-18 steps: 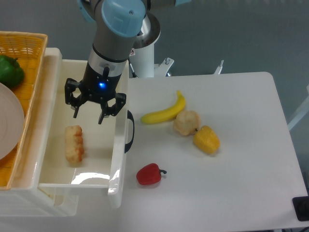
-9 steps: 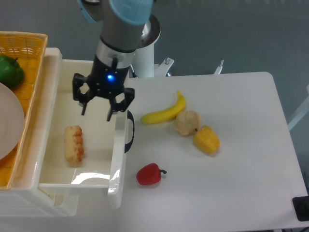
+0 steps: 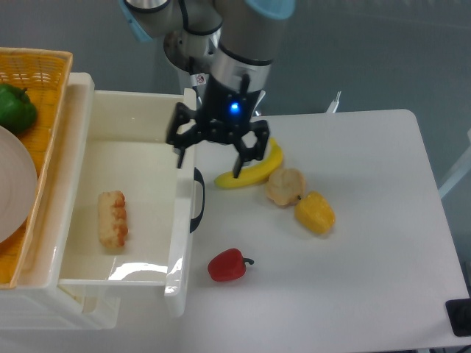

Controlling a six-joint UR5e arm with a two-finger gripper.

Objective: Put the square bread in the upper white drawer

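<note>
The small flat tan toy bread slice with its orange-brown toasted edge (image 3: 112, 218) lay on the floor of the large glossy white plastic drawer tray (image 3: 79, 278), towards the left wall and well clear of the front wall with the black handle (image 3: 198, 200); nothing touched it, so by the look of things the placing was already done. It appeared to be a light, fairly stiff moulded toy, unlikely to break; its bumpy surface probably gave a fair hold, and were it to be taken up again, the sensible grip would be across its short width, fingers on the two long edges, coming straight down from above, since the deep drawer walls leave little room for a slanted approach.

The two-finger gripper (image 3: 208, 157) hung from the arm over the drawer's right wall and the white table (image 3: 353, 243) beside it, pointing downward; its black fingers were spread wide apart with nothing between them, one fingertip over the drawer's edge and the other just over the yellow toy banana (image 3: 254, 172); how high it stood above them could not be told.

Further out on the table lay a round beige bun (image 3: 285, 186) touching a yellow pepper-like lump (image 3: 315, 212), and a red toy pepper (image 3: 227, 265) near the drawer's front; at the left a woven orange basket (image 3: 37, 70) held a green pepper (image 3: 15, 108).
</note>
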